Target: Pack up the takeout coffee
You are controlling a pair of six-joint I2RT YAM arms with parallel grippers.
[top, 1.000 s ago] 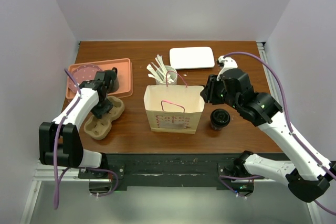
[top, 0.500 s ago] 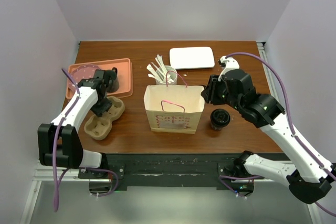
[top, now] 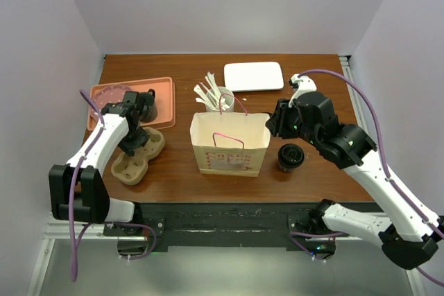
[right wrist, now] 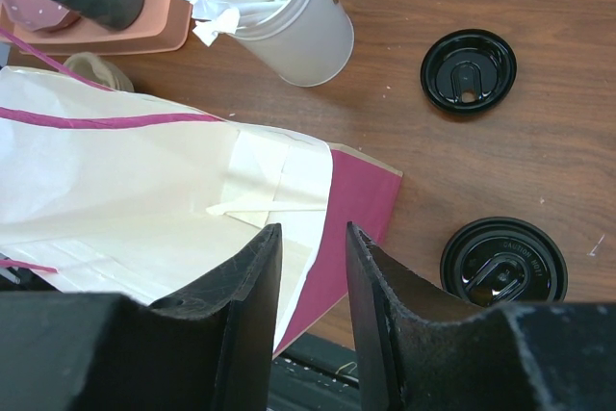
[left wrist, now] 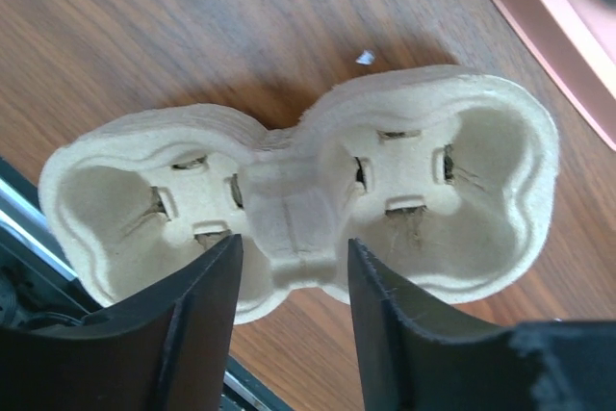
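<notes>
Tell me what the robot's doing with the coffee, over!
Left gripper open astride the cup carrier. Right gripper open at the paper bag rim. Takeout coffee lidded, on the table beside the bag, untouched. Nothing covering it.

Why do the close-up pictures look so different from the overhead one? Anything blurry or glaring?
Top view: even, soft light, only faint shadows by the bag. Left wrist: carrier sharp, shadow on the table beyond it, left fingers dark. Right wrist: bag's white inside very bright, coffee lid glints.

Pretty basic room: wood-grain table (top: 312, 67) boxed in by pale lavender walls (top: 229, 5), one beyond the right gripper (top: 273, 124), others outside it and the left gripper (top: 136, 138). Soft even light, greyish floor (top: 229, 268) at the near edge.
</notes>
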